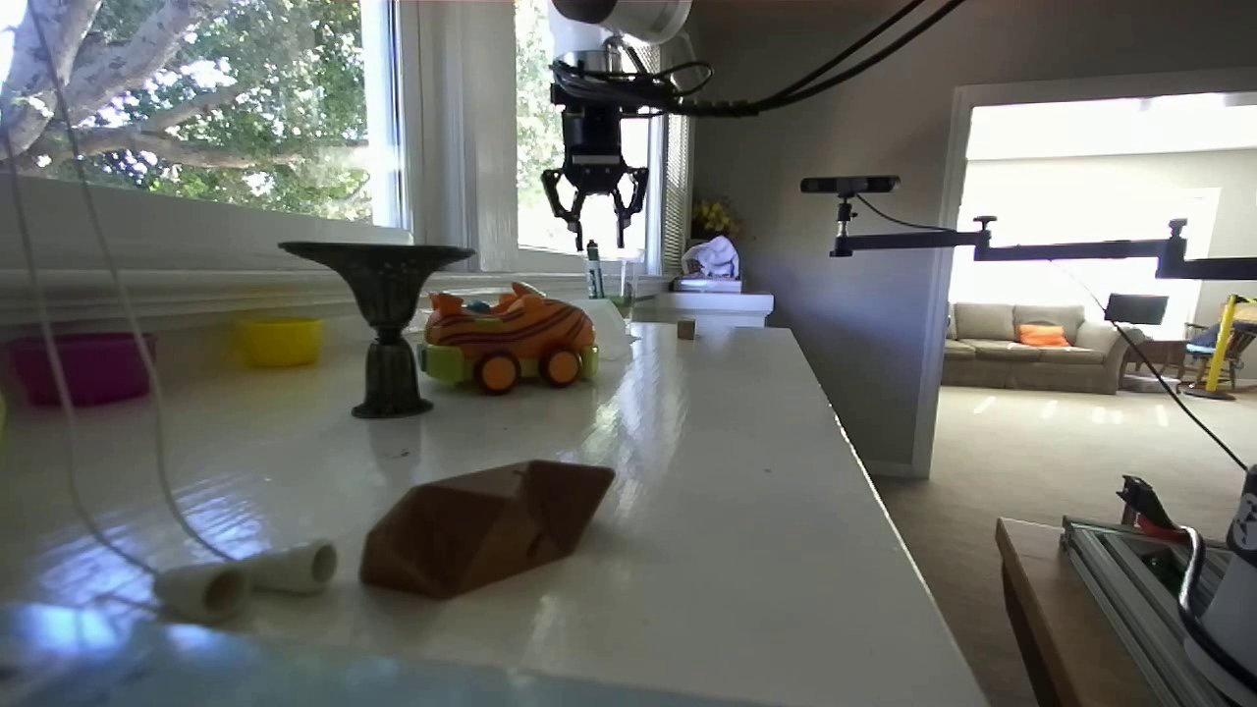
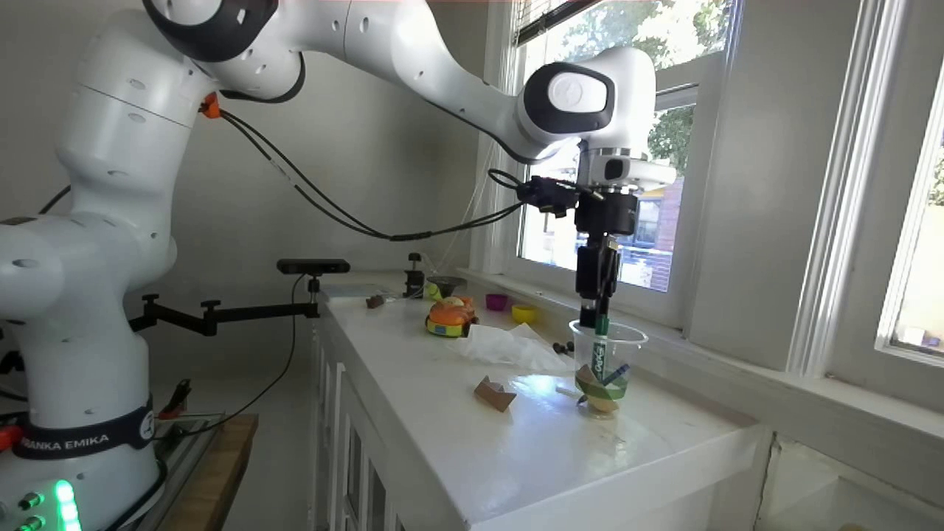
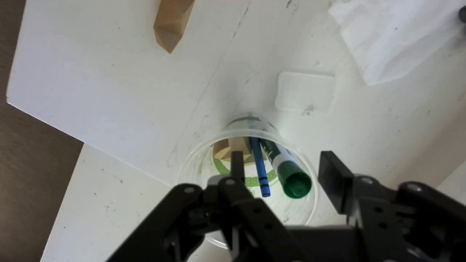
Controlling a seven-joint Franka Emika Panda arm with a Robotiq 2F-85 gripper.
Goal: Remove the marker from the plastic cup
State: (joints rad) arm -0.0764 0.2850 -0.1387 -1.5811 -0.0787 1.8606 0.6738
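The marker has a green cap and a green-and-white body. It leans, cap up, in the clear plastic cup [image 2: 631,361], and shows in both exterior views [image 1: 593,271] [image 2: 599,354] and in the wrist view [image 3: 291,174]. The cup's rim [image 3: 232,133] shows whole except where the gripper covers it. My gripper [image 3: 282,163] is open and empty above the cup. In the wrist view the cap appears between the fingers, the left finger over the cup's mouth, the right finger beyond its rim. In the exterior views the fingertips [image 1: 600,242] [image 2: 594,316] hang near the cap's height.
A blue crayon [image 3: 260,167] and brown faceted pieces [image 3: 240,145] share the cup. A brown block [image 2: 495,394], white paper [image 2: 509,348], an orange toy car [image 1: 511,339] and a black funnel-shaped stand [image 1: 386,304] stand on the counter. The window sill [image 2: 667,339] runs beside the cup.
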